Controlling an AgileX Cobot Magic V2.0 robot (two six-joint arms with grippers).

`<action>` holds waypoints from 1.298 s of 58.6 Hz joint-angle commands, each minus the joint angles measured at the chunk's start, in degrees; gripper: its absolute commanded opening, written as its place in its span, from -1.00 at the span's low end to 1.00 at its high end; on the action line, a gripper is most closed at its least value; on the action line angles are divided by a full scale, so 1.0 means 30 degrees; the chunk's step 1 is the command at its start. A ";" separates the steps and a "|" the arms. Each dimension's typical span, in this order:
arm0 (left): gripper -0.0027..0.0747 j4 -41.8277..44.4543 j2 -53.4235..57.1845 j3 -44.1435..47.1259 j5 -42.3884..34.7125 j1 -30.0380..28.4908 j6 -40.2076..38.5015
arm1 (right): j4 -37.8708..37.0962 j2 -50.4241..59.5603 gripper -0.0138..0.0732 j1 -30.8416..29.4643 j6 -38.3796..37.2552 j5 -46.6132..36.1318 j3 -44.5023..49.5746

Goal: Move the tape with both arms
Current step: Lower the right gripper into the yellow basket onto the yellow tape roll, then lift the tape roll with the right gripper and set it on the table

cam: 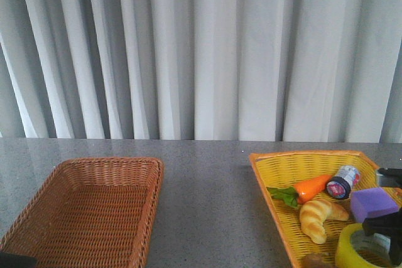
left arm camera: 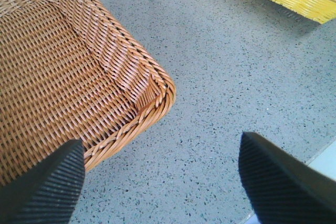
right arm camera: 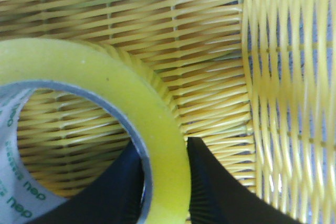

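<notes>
The tape (cam: 352, 246) is a yellow roll with a white printed core, lying flat in the near right corner of the yellow basket (cam: 276, 162). My right gripper (cam: 384, 238) is shut on the tape's wall. In the right wrist view one finger sits inside the core and the other outside the tape (right arm camera: 105, 77), with the right gripper (right arm camera: 165, 182) clamping the rim. My left gripper (left arm camera: 160, 182) is open and empty, well above the table beside the corner of the brown wicker basket (left arm camera: 152, 85). In the front view only a dark bit of the left arm (cam: 16, 259) shows at the bottom left.
The yellow basket also holds a toy carrot (cam: 308, 187), a croissant (cam: 319, 215), a small dark cylinder with a red-blue label (cam: 342, 182) and a purple block (cam: 373, 204). The brown wicker basket (cam: 94, 208) stands empty at the left. A grey curtain hangs behind the table.
</notes>
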State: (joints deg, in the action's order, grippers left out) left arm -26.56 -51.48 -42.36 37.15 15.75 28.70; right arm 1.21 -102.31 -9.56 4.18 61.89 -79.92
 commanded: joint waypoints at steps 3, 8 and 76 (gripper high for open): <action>0.58 -0.0600 0.0056 -0.0634 -0.0960 0.0104 0.0011 | 0.0646 0.2265 -0.37 -0.0048 0.0625 -0.0388 -0.0577; 0.58 -0.0600 0.0056 -0.0634 -0.0960 0.0104 0.0011 | 0.1431 0.3151 -0.37 -0.0048 0.1191 -0.0585 -0.0577; 0.58 -0.0600 0.0056 -0.0542 -0.0896 0.0104 0.0011 | -0.0402 -0.3122 -0.27 1.1959 0.2265 -0.1783 -0.7026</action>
State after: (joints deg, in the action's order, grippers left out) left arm -26.56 -51.48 -42.36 37.26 15.75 28.70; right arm 1.72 -114.43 26.39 11.93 59.50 -98.79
